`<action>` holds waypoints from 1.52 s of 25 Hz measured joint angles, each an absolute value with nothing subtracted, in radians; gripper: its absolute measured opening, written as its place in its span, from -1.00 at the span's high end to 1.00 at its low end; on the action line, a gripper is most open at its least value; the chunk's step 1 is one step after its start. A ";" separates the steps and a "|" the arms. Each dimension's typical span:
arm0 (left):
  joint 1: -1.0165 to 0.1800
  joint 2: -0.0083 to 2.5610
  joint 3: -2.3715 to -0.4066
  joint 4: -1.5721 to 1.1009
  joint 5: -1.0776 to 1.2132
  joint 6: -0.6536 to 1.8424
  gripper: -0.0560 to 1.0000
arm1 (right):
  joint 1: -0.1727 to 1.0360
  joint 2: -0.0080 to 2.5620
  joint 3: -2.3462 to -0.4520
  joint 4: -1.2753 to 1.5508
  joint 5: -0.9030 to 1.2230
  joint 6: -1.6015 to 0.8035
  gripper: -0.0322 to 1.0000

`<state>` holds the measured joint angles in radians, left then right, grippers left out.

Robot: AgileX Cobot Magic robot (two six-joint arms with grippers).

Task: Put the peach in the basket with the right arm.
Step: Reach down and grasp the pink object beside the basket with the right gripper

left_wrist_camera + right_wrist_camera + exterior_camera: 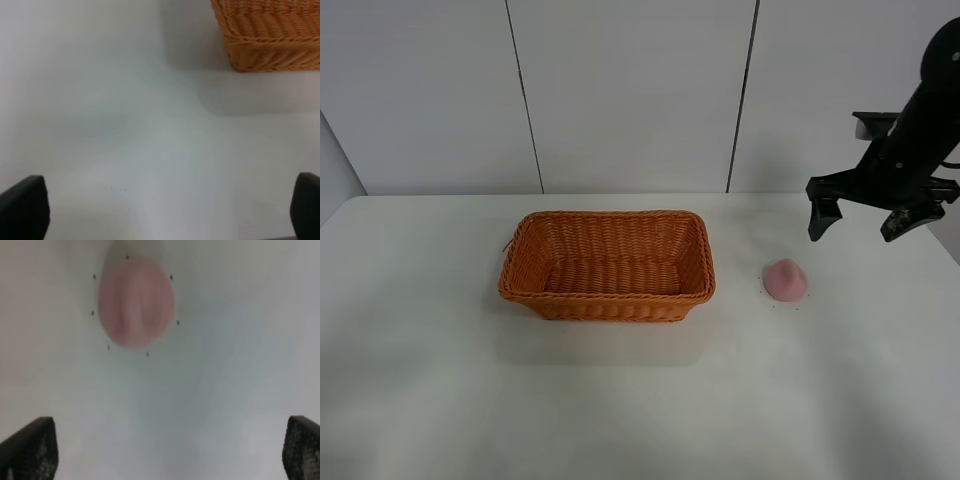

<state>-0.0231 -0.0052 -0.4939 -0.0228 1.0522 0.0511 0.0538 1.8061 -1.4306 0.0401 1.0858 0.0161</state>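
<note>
- On the white bench (440,380), near its middle: the basket (607,265), rectangular, orange-brown woven wicker with rounded corners and sloping sides. It stands upright with its long side toward the high camera, and its woven floor is in view.
- On the bench to the right of the basket in the high view: the peach (786,279), small, matte pink, resting on the surface with its point upward. It lies outside the basket, near its right end but apart from it.
- Around the peach: a ring of tiny dark specks (171,277) on the bench surface.
- Above and to the right of the peach, toward the back of the bench: the right arm (910,125), black, reaching in from the right edge of the high view.
- Right jaws: pointing downward, spread wide and raised off the bench. They are apart from the peach and touch neither it nor the basket.
- In the right wrist view the peach (136,302) appears blurred and lies ahead of the two dark tips.
- Left jaws: seen only in the left wrist view as two dark tips at the far edges of the frame. They are spread wide over the bench (150,150).
- Ahead of the left jaws and off to one side: one rounded corner of the basket (265,40), casting a soft shadow on the bench.
- Behind the bench: a pale panelled wall (630,90) with thin dark vertical seams.
</note>
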 joint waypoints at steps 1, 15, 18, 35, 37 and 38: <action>-0.023 -0.005 -0.494 -0.023 1.052 0.051 -0.98 | 0.059 1.851 -1.470 0.045 1.094 0.011 -0.41; -0.023 -0.005 -0.494 -0.023 1.052 0.051 -0.98 | 0.123 2.122 -1.560 0.059 1.004 -0.029 -0.41; -0.023 -0.005 -0.494 -0.023 1.052 0.051 -0.98 | 0.123 2.161 -1.560 0.059 0.953 -0.020 -0.41; -0.023 -0.005 -0.494 -0.023 1.052 0.051 -0.98 | 0.123 2.242 -1.562 0.023 0.914 0.011 -0.41; -0.023 -0.005 -0.494 -0.023 1.052 0.051 -0.98 | 0.123 2.250 -1.562 0.021 0.917 0.013 -0.41; -0.023 -0.005 -0.494 -0.023 1.052 0.051 -0.98 | 0.123 2.253 -1.562 0.021 0.918 0.013 -0.41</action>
